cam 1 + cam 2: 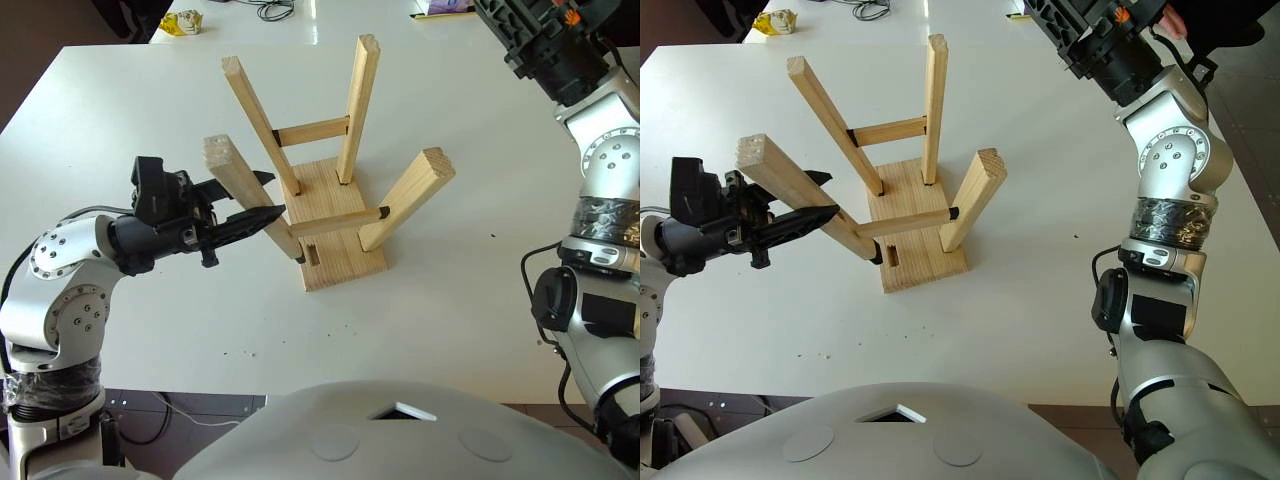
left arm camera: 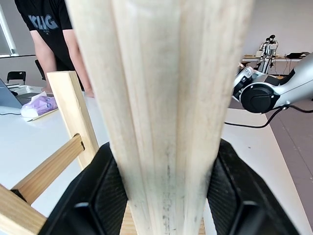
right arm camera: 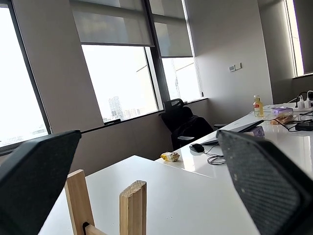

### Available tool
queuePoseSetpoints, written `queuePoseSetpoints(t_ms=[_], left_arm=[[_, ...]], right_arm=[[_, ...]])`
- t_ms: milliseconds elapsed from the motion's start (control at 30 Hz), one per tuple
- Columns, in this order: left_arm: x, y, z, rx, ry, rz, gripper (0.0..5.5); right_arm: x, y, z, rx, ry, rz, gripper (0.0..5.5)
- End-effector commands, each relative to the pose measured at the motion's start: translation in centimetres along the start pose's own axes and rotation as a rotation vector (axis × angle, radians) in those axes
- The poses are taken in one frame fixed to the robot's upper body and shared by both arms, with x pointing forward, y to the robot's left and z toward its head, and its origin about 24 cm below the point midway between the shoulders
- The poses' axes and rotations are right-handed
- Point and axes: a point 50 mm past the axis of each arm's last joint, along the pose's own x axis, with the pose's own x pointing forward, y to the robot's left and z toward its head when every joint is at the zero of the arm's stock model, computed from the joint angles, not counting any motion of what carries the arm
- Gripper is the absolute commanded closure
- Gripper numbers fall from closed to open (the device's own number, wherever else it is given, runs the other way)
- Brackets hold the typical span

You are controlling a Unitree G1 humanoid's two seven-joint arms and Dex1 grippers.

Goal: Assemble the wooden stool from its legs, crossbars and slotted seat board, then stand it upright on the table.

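Observation:
The stool lies upside down, its slotted seat board [image 1: 343, 268] flat on the white table [image 1: 120, 110] and its legs pointing up. The far pair of legs [image 1: 358, 105] is joined by a crossbar [image 1: 312, 131]; a second crossbar [image 1: 335, 221] links the near pair. My left gripper [image 1: 265, 197] is shut on the near-left leg [image 1: 232, 172], about halfway up. In the left wrist view that leg [image 2: 161, 98] is pinched between both fingers [image 2: 93, 196]. My right gripper [image 3: 149, 142] is open, held high over the table's far right, away from the stool.
A yellow crumpled wrapper [image 1: 181, 22] and cables [image 1: 275, 10] lie on the desk behind. White tabletop stretches bare to the left and right of the stool. The near table edge runs well in front of the seat board.

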Motion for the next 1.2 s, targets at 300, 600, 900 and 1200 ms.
queuePoseSetpoints(t_ms=[300,600,900,1200], left_arm=[[0.9,-3.8,-3.3,0.016,0.04,0.105,3.45],[2.6,-7.2,-2.7,0.067,-0.133,0.332,3.46],[1.4,-6.9,-4.9,0.077,-0.064,0.356,3.46],[2.7,-7.3,-6.1,0.096,-0.09,0.343,3.46]], right_arm=[[0.1,-0.4,0.5,0.008,0.03,-0.003,0.38],[0.4,-0.1,-0.3,0.064,0.072,0.013,0.38],[1.0,0.0,-0.4,0.082,0.087,0.035,0.38],[1.3,0.1,-1.4,0.102,0.134,0.038,0.38]])
